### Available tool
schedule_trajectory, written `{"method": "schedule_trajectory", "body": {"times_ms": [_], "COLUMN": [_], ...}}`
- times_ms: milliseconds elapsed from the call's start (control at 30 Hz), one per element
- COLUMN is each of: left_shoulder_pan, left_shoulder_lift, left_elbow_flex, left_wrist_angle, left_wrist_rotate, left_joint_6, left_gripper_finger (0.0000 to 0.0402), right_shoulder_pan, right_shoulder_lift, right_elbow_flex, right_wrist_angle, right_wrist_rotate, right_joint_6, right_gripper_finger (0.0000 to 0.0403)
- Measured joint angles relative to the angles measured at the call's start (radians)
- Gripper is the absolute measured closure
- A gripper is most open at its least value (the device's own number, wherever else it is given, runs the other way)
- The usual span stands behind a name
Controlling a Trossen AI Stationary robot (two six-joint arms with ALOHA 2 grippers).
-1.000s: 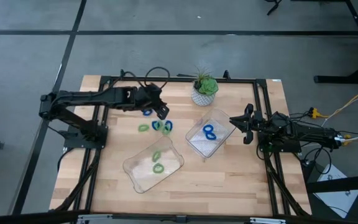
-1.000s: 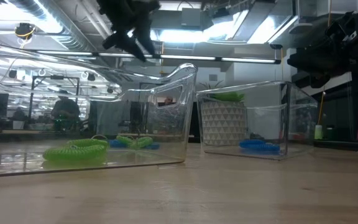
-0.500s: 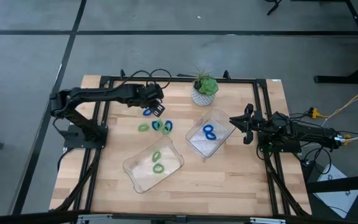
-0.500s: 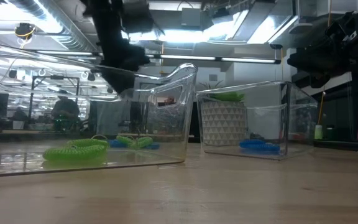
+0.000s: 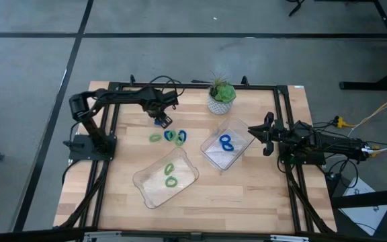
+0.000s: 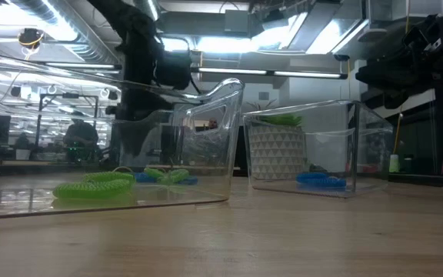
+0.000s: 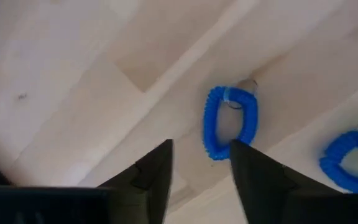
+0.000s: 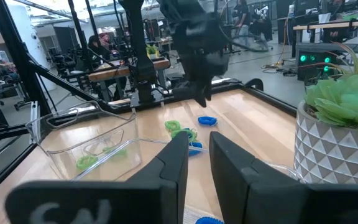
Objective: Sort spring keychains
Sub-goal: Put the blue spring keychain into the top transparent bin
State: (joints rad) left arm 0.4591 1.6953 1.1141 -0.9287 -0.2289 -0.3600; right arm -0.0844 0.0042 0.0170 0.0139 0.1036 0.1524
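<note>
The small bright blue coiled plastic spring keychain [image 7: 230, 122] lies alone on the pale wooden table [image 5: 247, 195], toward its far side, apart from the loose cluster of blue and green coiled loops [image 5: 170, 136] nearer the middle. It looks light, springy and soft, likely to flex or skate under a push. The safest hold is probably across one side of the loop, pinching the coil itself, not its open centre.

The left gripper [image 7: 201, 165] hovers just over it, fingers spread, holding nothing. The right gripper [image 8: 196, 158] waits beside the clear plastic tray holding blue loops [image 5: 210, 153]; its fingers stand narrowly apart on nothing.

The left wrist view alone shows a small metal ring at the loop's end and how the fingers line up beside it. The high view alone shows the sorting: green loops in the nearer clear tray [image 5: 148, 185], blue in the other. The low view shows the trays' wall height.
</note>
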Motion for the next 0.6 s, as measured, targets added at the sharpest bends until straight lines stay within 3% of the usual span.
{"method": "schedule_trajectory", "body": {"times_ms": [600], "left_shoulder_pan": [0.036], "left_shoulder_lift": [0.171], "left_elbow_flex": [0.005], "left_wrist_angle": [0.057], "left_wrist_rotate": [0.038], "left_joint_6": [0.105], "left_gripper_finger": [0.0239], "right_shoulder_pan": [0.0], "right_shoulder_lift": [0.0], "right_elbow_flex": [0.0], "right_wrist_angle": [0.0], "right_wrist_rotate": [0.0], "right_joint_6": [0.0], "right_gripper_finger": [0.0336]}}
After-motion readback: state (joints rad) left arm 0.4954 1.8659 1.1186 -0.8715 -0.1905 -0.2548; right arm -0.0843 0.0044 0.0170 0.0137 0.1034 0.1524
